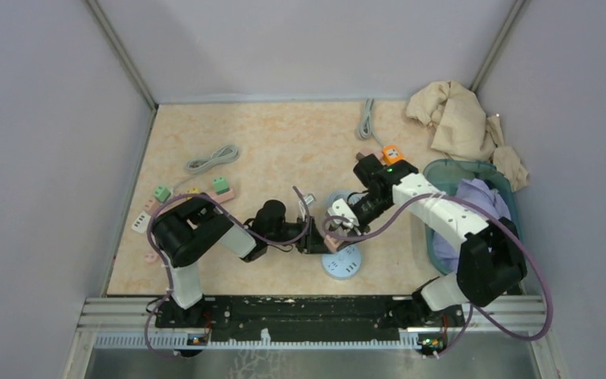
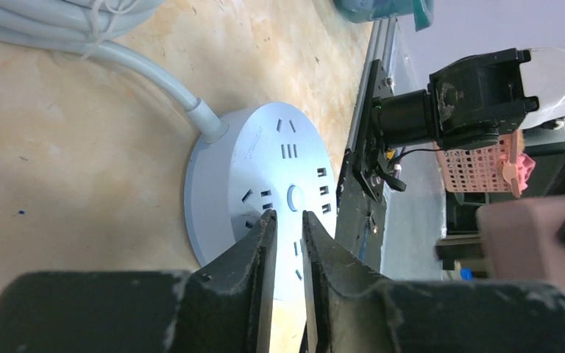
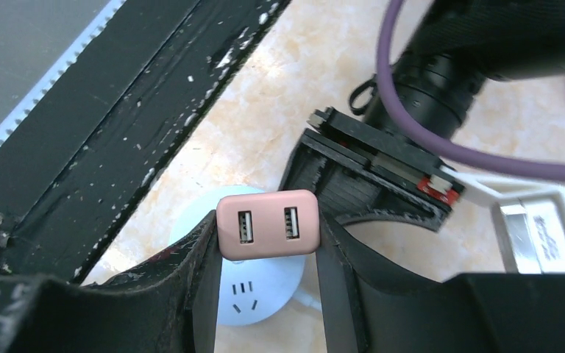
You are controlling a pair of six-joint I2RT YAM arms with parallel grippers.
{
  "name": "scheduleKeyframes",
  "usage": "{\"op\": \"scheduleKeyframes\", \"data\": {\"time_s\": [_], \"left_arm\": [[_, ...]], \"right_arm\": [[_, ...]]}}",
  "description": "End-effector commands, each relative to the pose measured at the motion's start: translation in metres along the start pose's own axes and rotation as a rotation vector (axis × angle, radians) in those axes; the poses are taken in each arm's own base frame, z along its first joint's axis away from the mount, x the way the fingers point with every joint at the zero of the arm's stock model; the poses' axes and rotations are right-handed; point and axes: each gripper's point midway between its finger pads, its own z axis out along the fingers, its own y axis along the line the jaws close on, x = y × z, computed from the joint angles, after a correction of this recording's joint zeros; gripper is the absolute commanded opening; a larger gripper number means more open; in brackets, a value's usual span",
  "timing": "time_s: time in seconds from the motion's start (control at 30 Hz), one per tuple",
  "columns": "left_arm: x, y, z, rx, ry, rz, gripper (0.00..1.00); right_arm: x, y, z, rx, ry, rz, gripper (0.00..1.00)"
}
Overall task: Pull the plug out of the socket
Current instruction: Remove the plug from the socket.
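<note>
The round pale-blue socket lies flat on the table near the front edge. Its face shows only bare slots. My right gripper is shut on the pink plug, its two USB ports facing the camera. It holds the plug above the socket; the prongs are hidden. In the top view the plug hangs just behind the socket. My left gripper hovers low at the socket's back-left side. Its fingers stand a narrow gap apart with nothing between them.
The socket's grey cable runs off toward the back. Green and pink adapters and a coiled cable lie at the left. An orange plug, a beige cloth and a teal bin are at the right. The black rail borders the front.
</note>
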Motion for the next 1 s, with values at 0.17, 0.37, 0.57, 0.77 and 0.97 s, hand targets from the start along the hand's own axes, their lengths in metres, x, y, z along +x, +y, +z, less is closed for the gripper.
{"op": "scheduleKeyframes", "data": {"time_s": [0.17,0.37,0.57,0.77,0.97], "left_arm": [[-0.019,-0.005,-0.014,-0.089,-0.066,0.095,0.29],[-0.043,-0.030,-0.037,-0.104,-0.171,0.228,0.29],[-0.064,-0.043,-0.069,-0.216,-0.244,0.352,0.29],[-0.103,-0.070,-0.119,-0.357,-0.395,0.482,0.55],[-0.140,-0.120,-0.169,-0.426,-0.519,0.636,0.99]], "right_arm": [[-0.047,-0.020,-0.067,0.311,-0.204,-0.011,0.00],[-0.050,-0.051,-0.116,0.574,-0.308,0.160,0.00],[-0.040,-0.063,-0.139,0.673,-0.380,0.336,0.00],[-0.020,-0.077,-0.158,0.799,-0.379,0.433,0.01],[0.000,-0.094,-0.180,0.978,-0.386,0.549,0.02]]}}
